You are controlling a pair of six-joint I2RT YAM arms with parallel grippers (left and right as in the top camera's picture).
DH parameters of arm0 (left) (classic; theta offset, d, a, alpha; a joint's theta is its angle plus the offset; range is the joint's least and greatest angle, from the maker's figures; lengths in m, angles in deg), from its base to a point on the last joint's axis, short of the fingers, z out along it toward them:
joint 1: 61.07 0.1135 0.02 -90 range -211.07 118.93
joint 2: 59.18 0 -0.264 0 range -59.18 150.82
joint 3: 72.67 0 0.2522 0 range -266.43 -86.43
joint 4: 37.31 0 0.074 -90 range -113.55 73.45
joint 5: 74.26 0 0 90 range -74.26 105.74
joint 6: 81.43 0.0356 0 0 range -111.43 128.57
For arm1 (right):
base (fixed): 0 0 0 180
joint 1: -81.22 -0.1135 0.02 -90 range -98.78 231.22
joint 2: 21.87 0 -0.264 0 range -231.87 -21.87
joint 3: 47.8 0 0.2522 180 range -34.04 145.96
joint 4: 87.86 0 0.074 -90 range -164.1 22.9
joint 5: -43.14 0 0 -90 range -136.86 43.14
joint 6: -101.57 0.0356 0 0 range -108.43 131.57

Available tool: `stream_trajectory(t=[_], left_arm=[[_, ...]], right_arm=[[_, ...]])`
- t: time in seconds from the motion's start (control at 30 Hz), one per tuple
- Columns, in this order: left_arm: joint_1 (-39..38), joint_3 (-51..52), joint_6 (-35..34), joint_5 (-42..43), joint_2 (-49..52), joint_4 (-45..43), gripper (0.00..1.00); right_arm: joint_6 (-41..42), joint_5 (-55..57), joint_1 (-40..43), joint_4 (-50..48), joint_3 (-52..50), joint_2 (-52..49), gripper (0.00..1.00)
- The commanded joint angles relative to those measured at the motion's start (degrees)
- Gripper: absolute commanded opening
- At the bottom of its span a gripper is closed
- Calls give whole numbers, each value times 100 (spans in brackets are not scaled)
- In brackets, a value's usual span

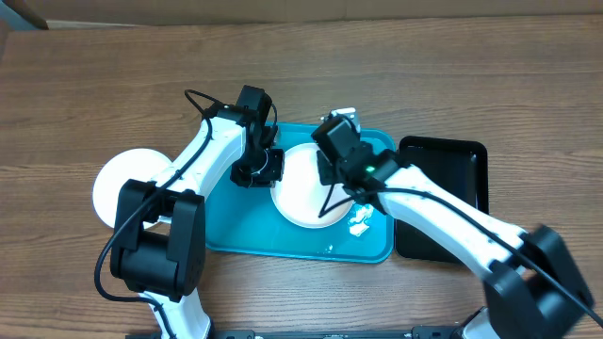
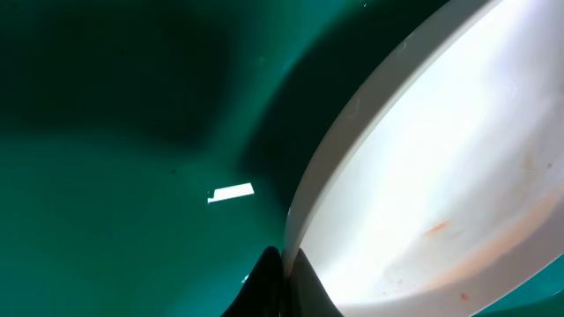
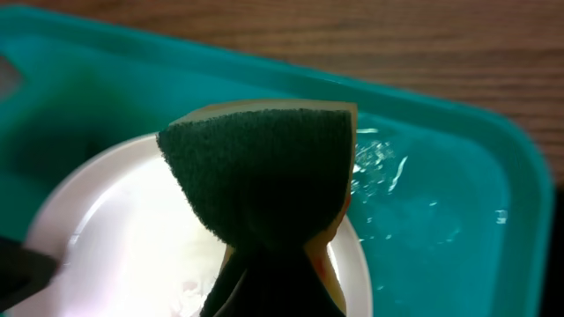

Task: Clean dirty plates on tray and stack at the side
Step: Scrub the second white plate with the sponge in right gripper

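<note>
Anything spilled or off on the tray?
Yes: white foamy splatter on the tray floor beside the plate, toward the black tray, with wet streaks glinting nearby. The plate shows faint orange smears. No damage visible.

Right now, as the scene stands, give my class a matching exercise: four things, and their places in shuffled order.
1 sponge
2 black tray
3 smeared plate
4 plain white plate

A on table, left of turquoise tray
B in right gripper
C in turquoise tray, left gripper on its rim
D on table, right of turquoise tray

Pairs: 1-B, 2-D, 3-C, 4-A
</note>
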Motion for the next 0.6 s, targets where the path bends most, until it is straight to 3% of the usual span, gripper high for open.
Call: stream_trajectory(t=[0.0, 0.33, 0.57], left_arm=[[-15, 20, -33, 28, -105, 11, 4], [-15, 20, -33, 31, -105, -9, 4], [-15, 20, -33, 33, -105, -9, 4]], right_arm=[[28, -26, 44, 295, 50, 385, 4], [24, -756, 42, 984, 39, -164, 4], [26, -763, 42, 748, 39, -623, 4]])
